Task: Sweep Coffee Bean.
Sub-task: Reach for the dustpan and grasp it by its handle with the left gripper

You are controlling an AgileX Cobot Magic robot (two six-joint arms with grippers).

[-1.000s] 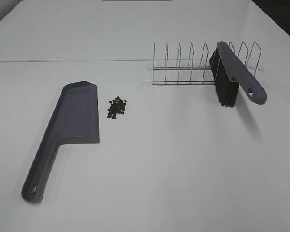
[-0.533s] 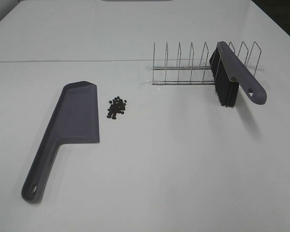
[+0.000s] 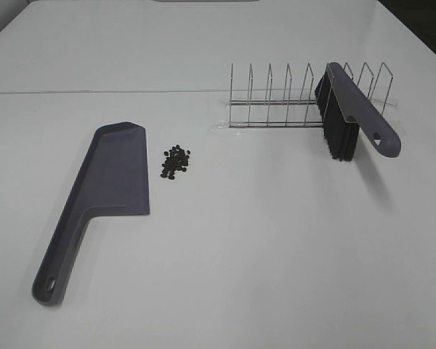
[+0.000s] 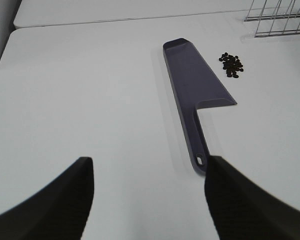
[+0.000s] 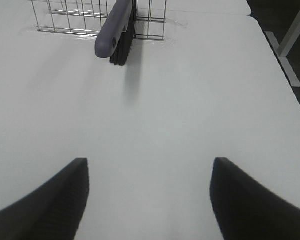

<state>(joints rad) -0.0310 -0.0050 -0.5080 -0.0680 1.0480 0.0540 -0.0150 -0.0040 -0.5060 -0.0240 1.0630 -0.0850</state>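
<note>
Exterior high view showed the coffee beans [image 3: 176, 161] heaped on the white table [image 3: 276, 240], just beside the long edge of the purple-grey dustpan [image 3: 112, 174], whose handle ran back toward the left gripper [image 4: 150, 165]. The brush [image 3: 360, 113] leaned in the wire rack [image 3: 276, 105], its handle pointing toward the right gripper [image 5: 149, 167], the nearer arm. Both sets of jaws stood wide, holding nothing.

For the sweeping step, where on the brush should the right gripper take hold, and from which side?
Grip the brush by its handle's free end, the part with the hanging hole that overhangs the wire rack toward the near side. Come in from the front with the open right gripper: the bristles point down in the rack, so it likely lifts out upward.
</note>
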